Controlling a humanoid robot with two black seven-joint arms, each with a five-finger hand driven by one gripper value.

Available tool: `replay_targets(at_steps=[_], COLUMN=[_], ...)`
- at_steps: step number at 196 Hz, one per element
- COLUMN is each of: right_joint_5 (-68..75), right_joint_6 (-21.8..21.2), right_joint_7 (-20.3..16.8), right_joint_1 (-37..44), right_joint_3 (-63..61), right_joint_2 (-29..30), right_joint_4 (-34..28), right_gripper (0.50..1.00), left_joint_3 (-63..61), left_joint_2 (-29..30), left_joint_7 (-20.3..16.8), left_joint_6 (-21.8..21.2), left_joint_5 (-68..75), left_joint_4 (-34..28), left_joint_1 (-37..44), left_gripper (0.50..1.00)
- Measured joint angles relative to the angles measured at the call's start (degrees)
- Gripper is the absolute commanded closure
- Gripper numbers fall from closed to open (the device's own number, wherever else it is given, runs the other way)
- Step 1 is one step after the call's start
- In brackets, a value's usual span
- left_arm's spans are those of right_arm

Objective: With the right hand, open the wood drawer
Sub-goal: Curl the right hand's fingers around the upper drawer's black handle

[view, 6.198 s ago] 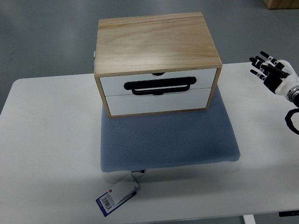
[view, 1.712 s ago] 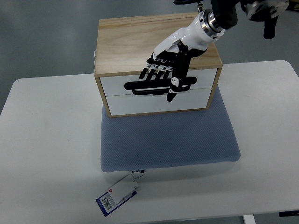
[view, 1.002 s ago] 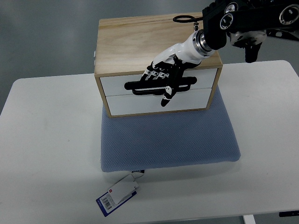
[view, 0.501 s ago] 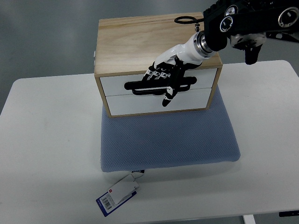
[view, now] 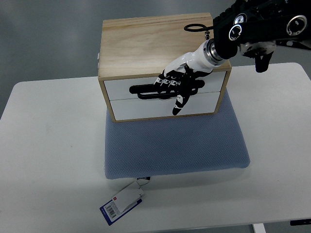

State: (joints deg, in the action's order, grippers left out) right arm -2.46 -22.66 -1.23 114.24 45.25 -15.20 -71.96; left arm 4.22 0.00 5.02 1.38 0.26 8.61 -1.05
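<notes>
Now right hand (view: 176, 86) over black handle (view: 165, 90) of upper white drawer (view: 163, 86), fingers hooked on bar, thumb hanging toward 6 o'clock; whether curl goes fully behind bar unclear from above. Drawer flush, shut, inside wooden cabinet (view: 155, 43) on blue pad (view: 175, 145). Best: seat fingers behind bar, pull straight toward 6 o'clock, level, slow; cabinet may slide on pad. Tag (view: 121, 204) lies at 7 o'clock.

right hand (view: 176, 83), fingers curled downward
</notes>
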Motion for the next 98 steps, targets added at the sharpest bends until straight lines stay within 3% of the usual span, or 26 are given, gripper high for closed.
replay_targets(at_steps=[98], right_joint_5=[-0.09], right_joint_6=[-0.96], right_joint_7=[0.08], right_joint_1=[-0.29], right_joint_3=[0.11], right_joint_2=[-0.65], right_joint_4=[-0.29], right_gripper=[0.576], left_joint_3=[0.00], left_joint_2=[0.00], left_joint_7=[-0.03], left_joint_6=[0.00], left_joint_5=[0.00], left_joint_4=[0.00], left_joint_1=[0.00], left_gripper=[0.500])
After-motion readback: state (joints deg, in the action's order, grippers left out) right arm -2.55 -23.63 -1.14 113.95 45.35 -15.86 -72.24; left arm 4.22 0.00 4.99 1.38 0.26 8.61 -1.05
